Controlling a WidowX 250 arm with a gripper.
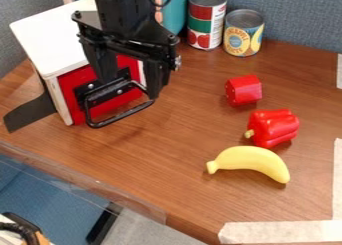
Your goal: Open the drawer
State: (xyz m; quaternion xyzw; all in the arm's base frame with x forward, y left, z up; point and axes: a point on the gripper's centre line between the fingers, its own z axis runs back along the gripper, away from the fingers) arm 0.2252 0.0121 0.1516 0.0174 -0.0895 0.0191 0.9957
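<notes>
The gripper [131, 90] hangs in front of the small cabinet at the upper left, its two fingers spread apart. A white top [52, 36] covers this cabinet. Its red drawer front [75, 90] looks flush with the cabinet's frame, partly hidden behind the gripper. A black loop handle [121, 120] sticks out from the drawer front, low between the fingers and close to the right one. Whether a finger touches the handle, I cannot tell.
Two cans, one red and green [206, 20] and one with yellow fruit [243, 33], stand at the back. A red block [244, 90], a red pepper [274, 127] and a yellow banana [250, 160] lie to the right on the wooden table [170, 164].
</notes>
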